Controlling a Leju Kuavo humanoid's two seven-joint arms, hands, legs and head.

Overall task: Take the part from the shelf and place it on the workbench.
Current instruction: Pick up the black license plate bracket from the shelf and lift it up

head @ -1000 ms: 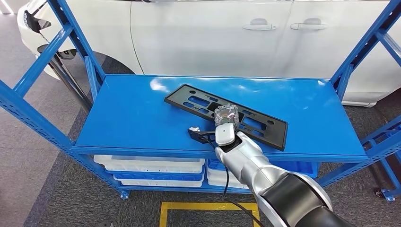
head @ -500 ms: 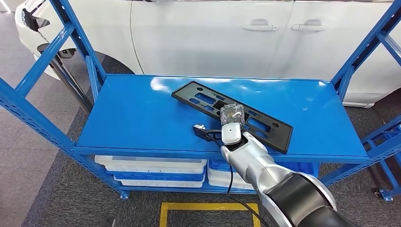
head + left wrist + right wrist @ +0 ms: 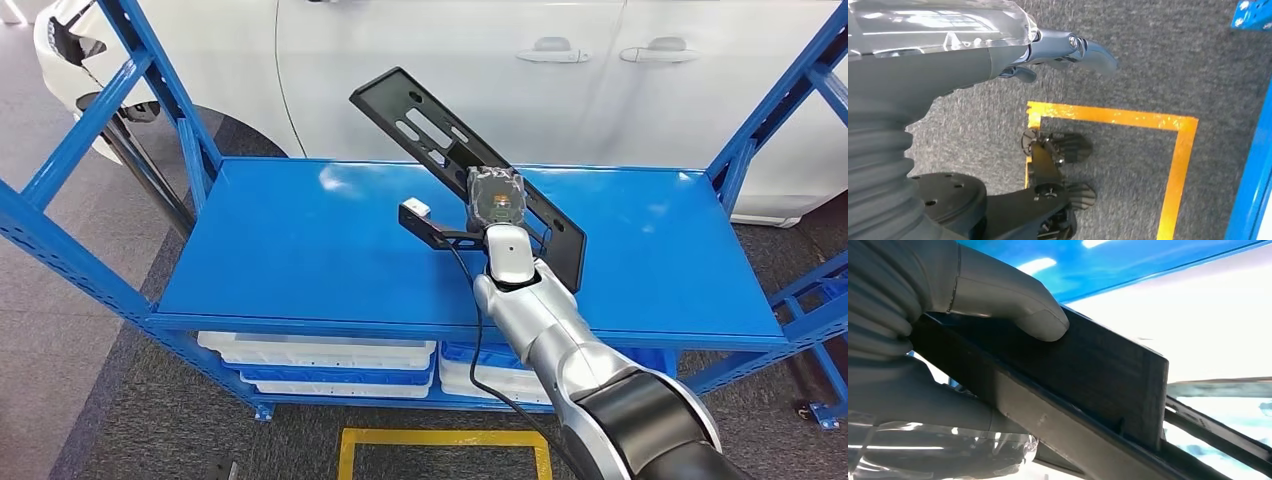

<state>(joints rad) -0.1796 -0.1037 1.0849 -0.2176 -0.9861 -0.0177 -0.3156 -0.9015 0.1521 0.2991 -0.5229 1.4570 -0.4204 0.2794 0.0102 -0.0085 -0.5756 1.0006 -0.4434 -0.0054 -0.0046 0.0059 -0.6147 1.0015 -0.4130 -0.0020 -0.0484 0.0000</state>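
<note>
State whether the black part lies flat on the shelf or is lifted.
Lifted: the black part slants up off the blue shelf, gripped by the right hand.

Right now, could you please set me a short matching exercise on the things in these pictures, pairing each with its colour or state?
Things:
1. black part
2. shelf
3. left hand
4. floor tape

States:
A. yellow, marking a square on the grey floor
B. blue, its top sheet glossy
C. hanging over the floor, holding nothing
D. tilted up off the shelf, gripped by the right hand

Pairs: 1-D, 2-B, 3-C, 4-A
</note>
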